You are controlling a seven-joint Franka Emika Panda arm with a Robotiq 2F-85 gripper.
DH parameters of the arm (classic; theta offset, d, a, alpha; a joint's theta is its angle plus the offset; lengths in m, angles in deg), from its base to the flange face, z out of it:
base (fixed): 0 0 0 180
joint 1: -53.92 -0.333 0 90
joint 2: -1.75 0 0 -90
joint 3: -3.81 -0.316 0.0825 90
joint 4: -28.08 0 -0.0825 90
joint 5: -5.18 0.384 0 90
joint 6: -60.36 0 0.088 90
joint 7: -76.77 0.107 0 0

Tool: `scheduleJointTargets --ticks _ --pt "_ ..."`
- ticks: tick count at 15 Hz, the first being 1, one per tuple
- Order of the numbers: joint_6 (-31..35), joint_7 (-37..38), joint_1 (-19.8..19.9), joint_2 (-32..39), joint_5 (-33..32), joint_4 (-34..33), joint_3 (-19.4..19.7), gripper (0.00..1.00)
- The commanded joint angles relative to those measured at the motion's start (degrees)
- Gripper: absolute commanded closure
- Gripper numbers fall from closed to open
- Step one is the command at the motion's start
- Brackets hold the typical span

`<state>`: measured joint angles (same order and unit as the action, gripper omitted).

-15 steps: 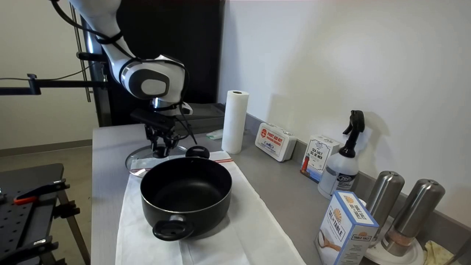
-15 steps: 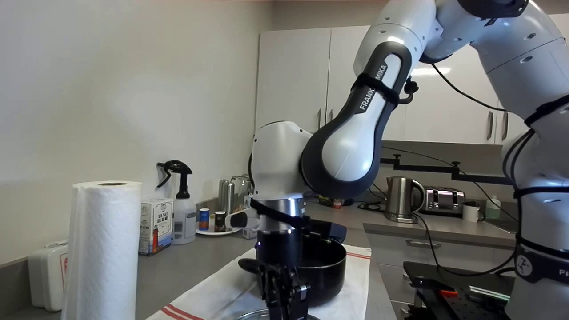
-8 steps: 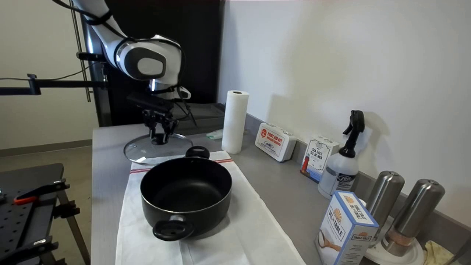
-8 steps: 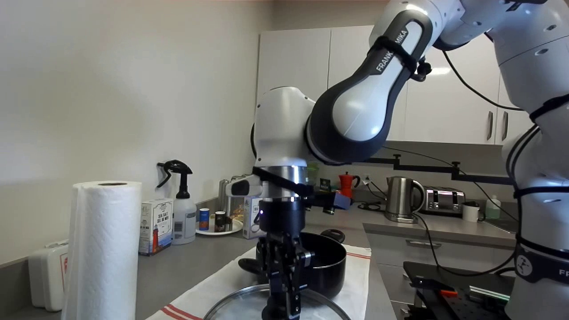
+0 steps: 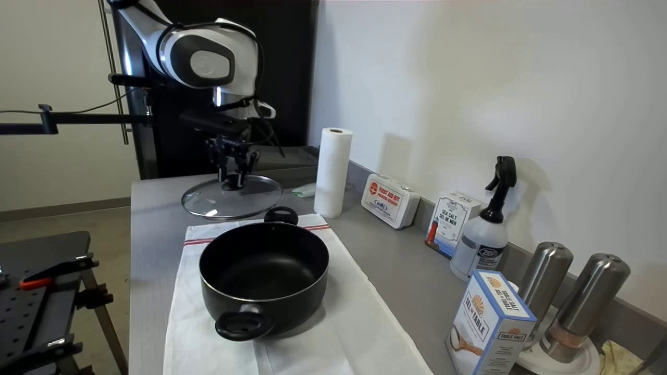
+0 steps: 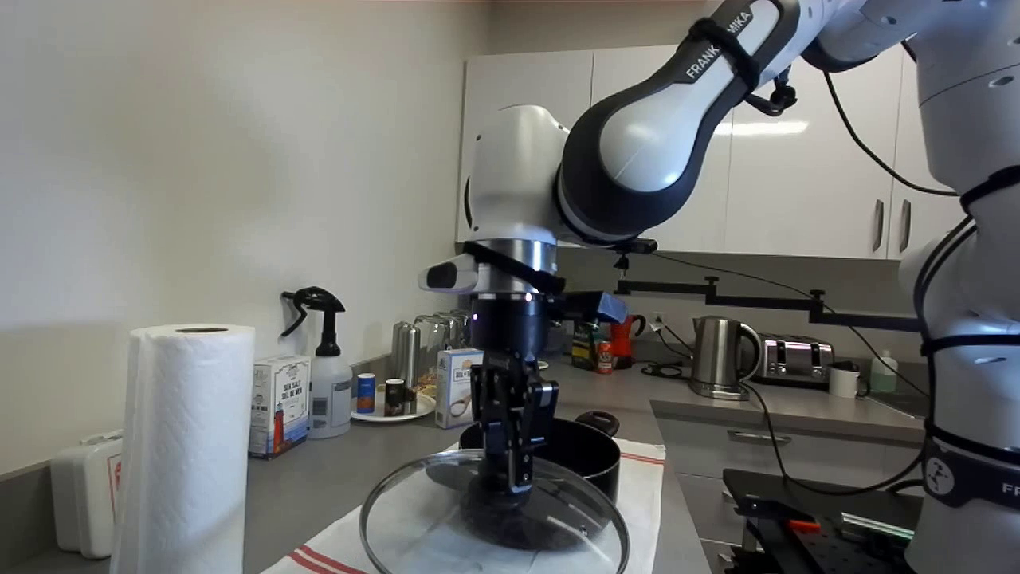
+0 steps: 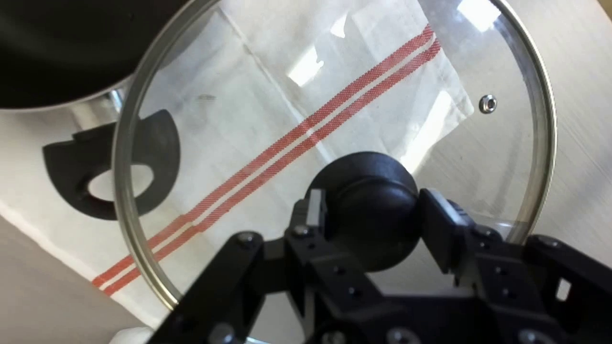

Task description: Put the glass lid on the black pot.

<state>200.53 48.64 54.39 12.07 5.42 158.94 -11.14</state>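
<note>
Glass lid (image 5: 232, 202) hangs, knob (image 7: 367, 222) pinched by the tool (image 5: 233, 178), near paper towel roll (image 5: 334, 173) and black pot (image 5: 264, 271).

Articulated white arm (image 6: 960, 275), posed with its pincer (image 7: 375, 212) directed downward. In an exterior view, the arm stands along the right side, partly cropped above; its forearm (image 6: 669, 115) slopes down leftward to a rounded, dark-edged joint (image 6: 590, 191), beyond which the wrist (image 6: 514, 267) hangs upright, directly above the pincer in both exterior views. In the wrist view, the two fingers (image 7: 442, 234), dark and nearly parallel, project from below, one left and one right, clasping at partial spread.
</note>
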Motion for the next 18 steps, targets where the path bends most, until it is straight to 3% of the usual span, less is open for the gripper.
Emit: scheduleJointTargets --ticks 1,11,18 --pt "-1.31 1.42 -0.96 -4.56 1.01 1.61 3.19 0.75" --pt "-1.68 5.89 2.07 -6.3 1.31 2.11 12.18 0.75" --pt "-3.46 4.85 5.42 -8.57 5.06 2.92 16.49 0.75"
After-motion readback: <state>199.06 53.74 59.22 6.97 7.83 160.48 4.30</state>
